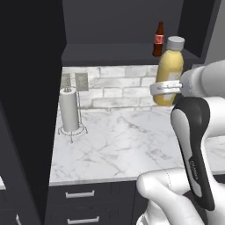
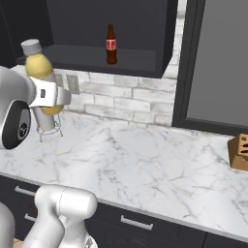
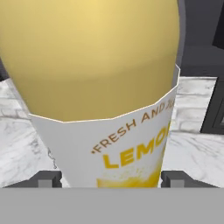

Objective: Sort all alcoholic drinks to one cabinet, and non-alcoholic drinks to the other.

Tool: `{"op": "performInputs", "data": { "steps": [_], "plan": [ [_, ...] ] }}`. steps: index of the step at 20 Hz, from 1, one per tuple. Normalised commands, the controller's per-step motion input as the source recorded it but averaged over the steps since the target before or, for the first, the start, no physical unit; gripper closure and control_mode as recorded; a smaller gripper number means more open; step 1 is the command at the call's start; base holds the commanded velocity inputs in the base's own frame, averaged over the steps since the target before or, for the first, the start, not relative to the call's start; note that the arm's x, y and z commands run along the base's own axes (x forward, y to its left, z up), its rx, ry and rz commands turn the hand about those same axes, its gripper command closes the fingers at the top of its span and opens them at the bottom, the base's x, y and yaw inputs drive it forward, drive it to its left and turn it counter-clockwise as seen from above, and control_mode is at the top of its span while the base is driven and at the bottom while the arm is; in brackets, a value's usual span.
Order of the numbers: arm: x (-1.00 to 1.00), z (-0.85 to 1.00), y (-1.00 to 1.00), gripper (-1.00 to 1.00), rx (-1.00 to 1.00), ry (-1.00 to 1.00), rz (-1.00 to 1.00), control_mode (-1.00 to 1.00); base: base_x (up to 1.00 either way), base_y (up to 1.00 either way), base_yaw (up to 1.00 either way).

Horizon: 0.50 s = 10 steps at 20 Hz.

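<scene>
Left base view: cabinet w/ door open sits above & beyond the gripper, its dark shelf higher than the hand. Marble counter spreads well below the hand, brick wall behind. Paper towel roll on its wire stand is off to the hand's left, down on the counter, well apart. Yellow juice bottle is upright in the gripper, lifted clear of the counter, grey cap up near shelf level. Jaws stand wide, one each side of the bottle's body, clamped on it. Small dark brown bottle w/ red label stands upright on the shelf, above & just beyond the hand, behind the juice bottle's cap.

Hand view: juice bottle sits right up against the cam, "LEMO…" label facing it, fingertips flanking its lower body left & right.

Right base view: knife block on the counter, far from the hand.
</scene>
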Motion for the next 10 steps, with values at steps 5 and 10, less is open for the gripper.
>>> {"op": "performInputs", "data": {
  "steps": [5,10],
  "plan": [
    [0.1,0.24,0.02,1.0,0.0,-0.1,0.0,-1.0,0.0,0.0,0.0],
    [0.17,0.28,0.06,1.0,0.0,-0.09,0.0,-1.0,0.0,0.0,0.0]
  ]
}}
